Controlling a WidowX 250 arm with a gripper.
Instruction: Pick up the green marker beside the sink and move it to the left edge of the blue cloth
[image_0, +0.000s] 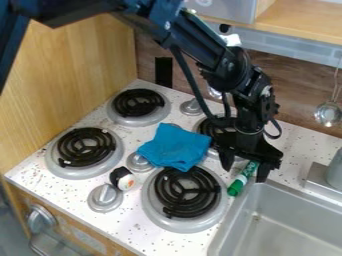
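Observation:
The black gripper hangs low over the counter, between the right-hand burners and the sink. Its fingers stand apart, open. A green and white marker lies slanting on the counter between and below them, its green cap towards the front and its far end partly hidden by the gripper. To the left, a crumpled blue cloth lies among the burners, partly over the edge of the back right one. A small black and white object lies between two stove knobs.
Four coil burners, including the front right one, are set in the speckled counter. The metal sink is at the lower right, with a faucet base beside it. A wooden wall bounds the left; a ladle hangs at the right.

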